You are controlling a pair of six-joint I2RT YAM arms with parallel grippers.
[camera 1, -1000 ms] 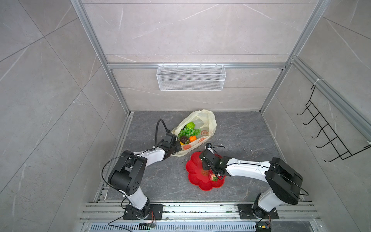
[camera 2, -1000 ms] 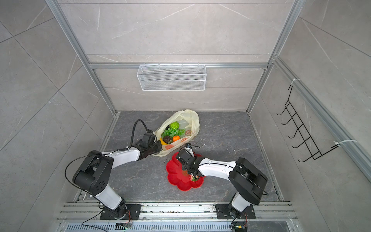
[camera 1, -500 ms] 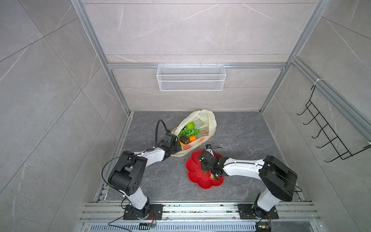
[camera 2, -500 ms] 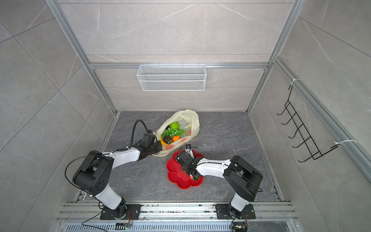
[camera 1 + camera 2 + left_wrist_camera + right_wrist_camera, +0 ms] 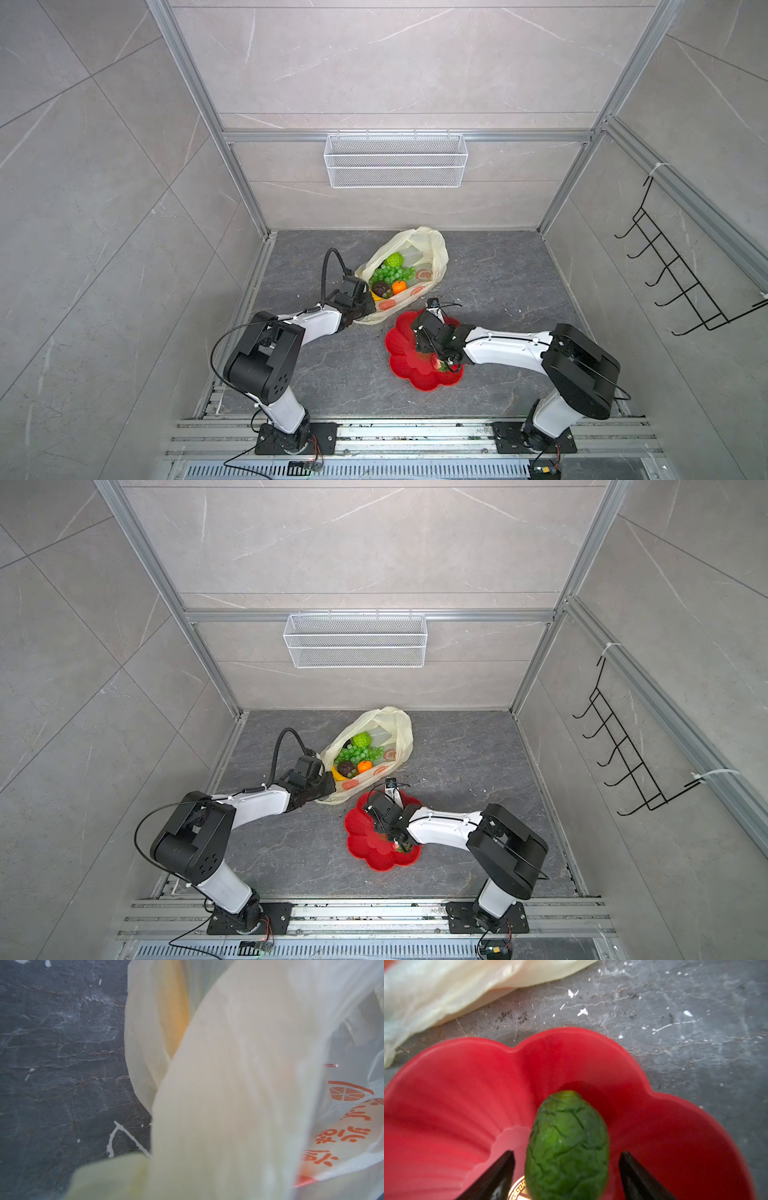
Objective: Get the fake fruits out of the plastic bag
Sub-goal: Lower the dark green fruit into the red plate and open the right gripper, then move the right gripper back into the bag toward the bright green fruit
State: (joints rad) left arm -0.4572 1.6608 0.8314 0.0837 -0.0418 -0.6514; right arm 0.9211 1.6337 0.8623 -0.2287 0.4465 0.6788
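The plastic bag [image 5: 422,245] lies open at the back of the floor in both top views. Inside show a green grape bunch [image 5: 390,274], a bumpy green ball [image 5: 393,260], an orange [image 5: 399,286], a dark avocado [image 5: 380,287] and a banana [image 5: 376,297]. My left gripper [image 5: 366,308] is shut on the bag's near edge; bag film [image 5: 239,1084] fills its wrist view and hides the jaws. My right gripper [image 5: 566,1152] is open low over the red plate [image 5: 456,1084]. A green avocado [image 5: 568,1147] rests between its fingers, with gaps on both sides. A strawberry [image 5: 436,363] lies on the plate.
The red flower-shaped plate [image 5: 401,353] sits just in front of the bag. A white wire basket [image 5: 395,160] hangs on the back wall. A black hook rack [image 5: 681,270] hangs on the right wall. Metal rails run along the front edge.
My right gripper's jaws have spread apart over the plate, letting go of the green avocado. The left gripper and the bag have stayed still.
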